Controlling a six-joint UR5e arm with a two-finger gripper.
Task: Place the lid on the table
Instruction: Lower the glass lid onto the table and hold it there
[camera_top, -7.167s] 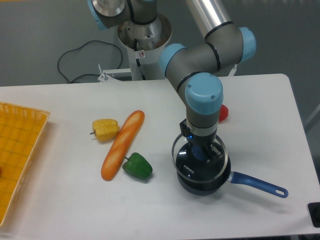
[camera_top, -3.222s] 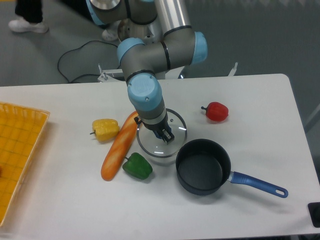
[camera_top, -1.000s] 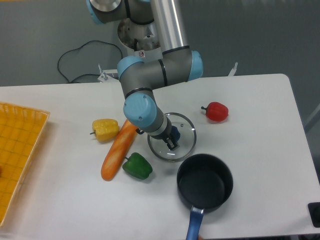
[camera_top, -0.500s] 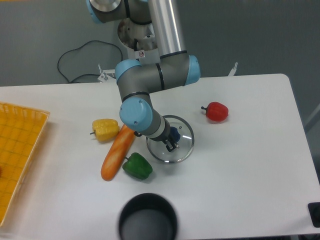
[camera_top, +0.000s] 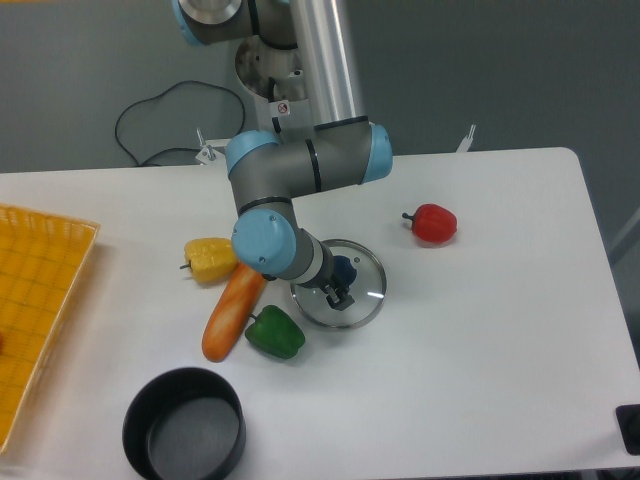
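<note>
We see the round clear glass lid with a thin metal rim and dark blue centre knob (camera_top: 340, 283) lying near the middle of the large white rectangular tabletop (camera_top: 500, 350); whether it rests flat or is tipped slightly we cannot tell. Our two-finger gripper (camera_top: 338, 291) reaches over it from ten o'clock, its dark fingers (camera_top: 333, 296) sitting right at the blue knob, just to the six o'clock side of it and above the glass. The wrist hides the contact, so we cannot tell whether the fingers grip the knob or have let go.

At eight o'clock from the lid, just beside its rim, lies a green bell pepper (camera_top: 274, 334). A long orange baguette-shaped bread (camera_top: 232, 313) lies at nine o'clock, and a yellow bell pepper (camera_top: 209, 259) touches its upper end. A red bell pepper (camera_top: 432, 222) sits well apart at two o'clock. A dark round saucepan (camera_top: 184, 438) stands at seven o'clock near the table's front edge, and a yellow-orange tray (camera_top: 35, 310) occupies the far nine o'clock side.
</note>
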